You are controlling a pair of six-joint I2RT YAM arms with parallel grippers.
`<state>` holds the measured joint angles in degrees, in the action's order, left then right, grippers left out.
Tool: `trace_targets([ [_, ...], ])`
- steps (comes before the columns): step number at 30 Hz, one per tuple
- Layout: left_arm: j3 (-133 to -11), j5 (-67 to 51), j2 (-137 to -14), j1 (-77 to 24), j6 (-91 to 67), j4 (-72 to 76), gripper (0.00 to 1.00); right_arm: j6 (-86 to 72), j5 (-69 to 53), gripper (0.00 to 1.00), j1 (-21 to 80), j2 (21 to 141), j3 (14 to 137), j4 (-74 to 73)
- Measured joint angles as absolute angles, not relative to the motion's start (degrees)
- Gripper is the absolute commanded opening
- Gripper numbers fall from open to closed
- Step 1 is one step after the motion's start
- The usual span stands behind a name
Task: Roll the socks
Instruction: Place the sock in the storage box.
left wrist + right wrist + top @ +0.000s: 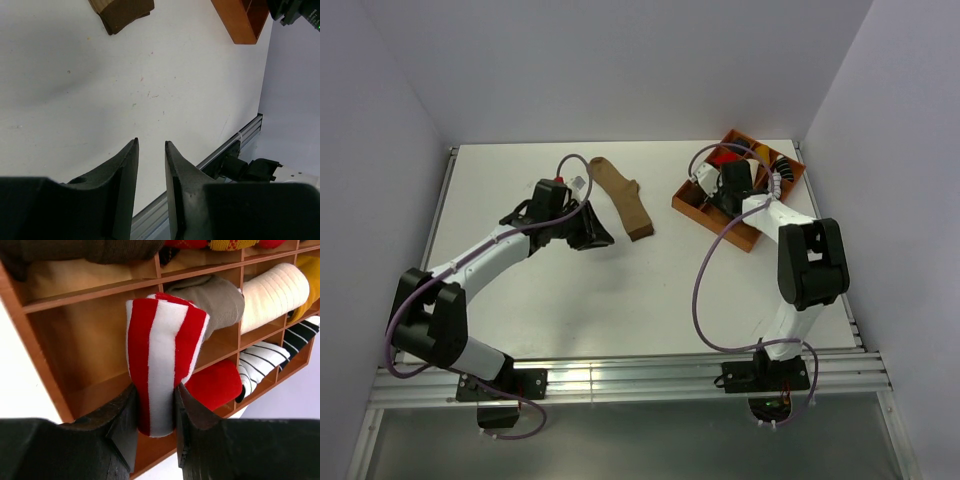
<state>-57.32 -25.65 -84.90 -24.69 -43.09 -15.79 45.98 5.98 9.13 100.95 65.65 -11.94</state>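
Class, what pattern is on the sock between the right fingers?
Red-and-white striped sock; right wrist view.

No text, label, brand name, number or sign is legible in any of the three views: top external, left wrist, right wrist.

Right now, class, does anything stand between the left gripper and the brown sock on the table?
Nothing visible does: only bare table lies between the left gripper and the brown sock.

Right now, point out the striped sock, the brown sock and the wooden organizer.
striped sock [162,365], right wrist view, middle of its body
brown sock [623,198], top view, mid-length fabric
wooden organizer [35,355], right wrist view, left outer wall
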Motion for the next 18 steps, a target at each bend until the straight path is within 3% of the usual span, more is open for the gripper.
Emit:
trace_targets([
  [18,-56.18,-26.39,-84.47,-24.01,-42.54,-15.84,0.33,47.81,8.86,0.0,11.14,103.2,65.58,-10.09],
])
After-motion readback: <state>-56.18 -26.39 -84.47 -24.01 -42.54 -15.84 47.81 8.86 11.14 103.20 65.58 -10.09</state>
